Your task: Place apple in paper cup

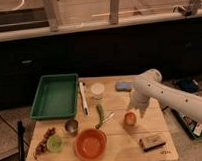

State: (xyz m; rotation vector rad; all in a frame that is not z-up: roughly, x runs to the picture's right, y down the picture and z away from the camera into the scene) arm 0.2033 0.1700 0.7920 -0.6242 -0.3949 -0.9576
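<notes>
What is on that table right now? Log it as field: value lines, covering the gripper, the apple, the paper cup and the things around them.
gripper: at the end of the white arm, low over the table, right beside the apple
apple: on the table, right of centre, not in the cup
paper cup: upright near the table's back edge, left of the apple
green tray: back left
orange bowl: front centre
metal cup: left of the bowl
green cup: front left
blue sponge: back, right of the paper cup
</notes>
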